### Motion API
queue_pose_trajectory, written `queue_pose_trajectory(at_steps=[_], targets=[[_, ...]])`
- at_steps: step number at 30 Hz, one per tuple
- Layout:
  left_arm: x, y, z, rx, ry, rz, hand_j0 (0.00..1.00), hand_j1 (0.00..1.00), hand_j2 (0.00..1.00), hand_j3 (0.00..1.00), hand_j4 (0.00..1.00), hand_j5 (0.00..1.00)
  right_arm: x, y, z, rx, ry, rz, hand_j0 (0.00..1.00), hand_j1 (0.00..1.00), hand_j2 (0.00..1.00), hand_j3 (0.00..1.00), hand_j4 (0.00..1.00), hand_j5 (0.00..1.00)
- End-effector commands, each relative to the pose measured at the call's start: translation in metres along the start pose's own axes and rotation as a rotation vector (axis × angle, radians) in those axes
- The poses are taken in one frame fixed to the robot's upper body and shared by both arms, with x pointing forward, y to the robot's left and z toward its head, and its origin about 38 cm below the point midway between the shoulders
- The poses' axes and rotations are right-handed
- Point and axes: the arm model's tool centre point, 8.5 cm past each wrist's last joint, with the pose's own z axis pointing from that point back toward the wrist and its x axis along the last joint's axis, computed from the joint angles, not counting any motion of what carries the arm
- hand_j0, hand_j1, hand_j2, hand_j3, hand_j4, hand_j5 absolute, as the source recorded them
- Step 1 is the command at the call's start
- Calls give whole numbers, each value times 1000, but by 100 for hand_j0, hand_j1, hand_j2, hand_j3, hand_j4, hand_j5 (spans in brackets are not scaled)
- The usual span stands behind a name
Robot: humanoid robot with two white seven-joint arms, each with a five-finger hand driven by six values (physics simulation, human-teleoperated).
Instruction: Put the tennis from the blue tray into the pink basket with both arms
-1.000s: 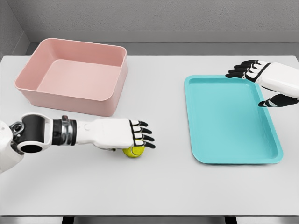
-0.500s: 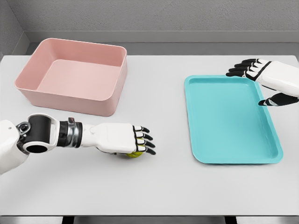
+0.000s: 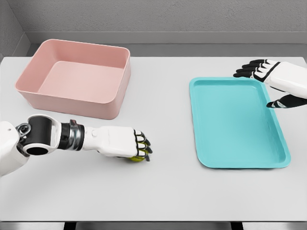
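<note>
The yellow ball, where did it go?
The tennis ball sits on the table under the left hand, whose fingers curl over it, in front of the pink basket.

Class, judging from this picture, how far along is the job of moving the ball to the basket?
Done: the yellow-green tennis ball is out of the turquoise tray. In hand: the left hand curls over it on the white table. Left: lifting it into the pink basket. The right hand hovers open by the tray.
</note>
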Motion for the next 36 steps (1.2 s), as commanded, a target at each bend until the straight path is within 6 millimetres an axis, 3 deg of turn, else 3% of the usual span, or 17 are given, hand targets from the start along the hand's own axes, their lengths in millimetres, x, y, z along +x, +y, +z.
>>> queue_pose_trajectory(at_steps=[1, 4, 6, 14, 20, 24, 32, 36], targets=[[0, -3, 0, -26, 1, 2, 69, 69, 69, 69, 69, 69, 0, -1, 0, -5, -1, -5, 100, 100, 100, 100, 100, 100], [0, -3, 0, -27, 1, 2, 55, 55, 55, 55, 55, 55, 1, -1, 0, -5, -2, -4, 100, 100, 100, 100, 100, 100], [-1, -3, 0, -27, 2, 3, 51, 51, 51, 51, 51, 51, 0, -2, 0, -7, 0, -3, 100, 100, 100, 100, 100, 100], [0, -4, 0, -22, -4, 14, 10, 10, 10, 10, 10, 10, -1, -2, 0, -8, 2, -5, 100, 100, 100, 100, 100, 100], [-2, 4, 7, 33, -19, 67, 8, 8, 8, 8, 8, 8, -1, -2, 0, -9, 3, -5, 100, 100, 100, 100, 100, 100], [-11, 25, 20, 119, -17, 102, 8, 8, 8, 8, 8, 8, -1, -2, 0, -9, 3, -5, 100, 100, 100, 100, 100, 100], [-47, 78, 77, 295, 124, 52, 11, 11, 11, 11, 11, 11, -1, -2, 1, -8, 3, -4, 100, 100, 100, 100, 100, 100], [-85, 83, 120, 339, 276, 73, 12, 12, 12, 12, 12, 12, -1, -2, 1, -8, 3, -4, 100, 100, 100, 100, 100, 100]])
